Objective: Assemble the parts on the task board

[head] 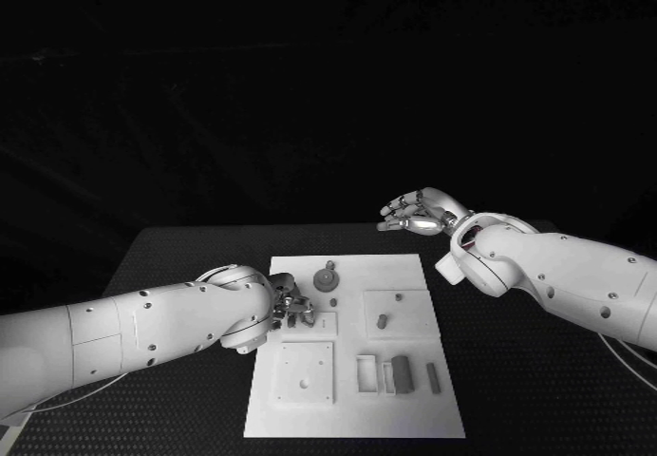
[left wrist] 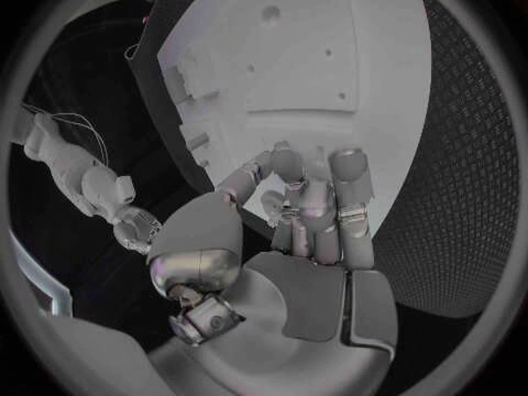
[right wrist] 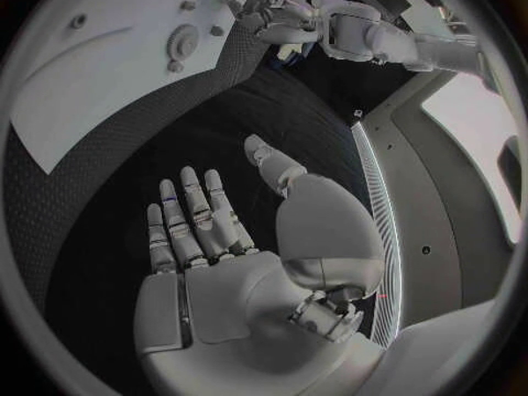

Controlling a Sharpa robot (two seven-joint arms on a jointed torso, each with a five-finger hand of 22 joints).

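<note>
I count one task board (head: 353, 418) on one black table (head: 192, 249). I make out several loose grey parts on the board, among them a gear (head: 328, 278) at twelve o'clock, a peg (head: 382, 321) at centre, and three bars (head: 399, 374) near five o'clock. Two hands work here.

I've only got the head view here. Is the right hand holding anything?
Observer: No. The right wrist view shows the right hand empty, with its fingers straight and apart.
Operator: What's under it?
Observer: Bare black table. It is beside the task board, not over it.
Operator: And the left hand?
Observer: In the left wrist view, the left hand has fingertips and thumb bunched together at the board's edge. I cannot tell whether they pinch a part.
</note>
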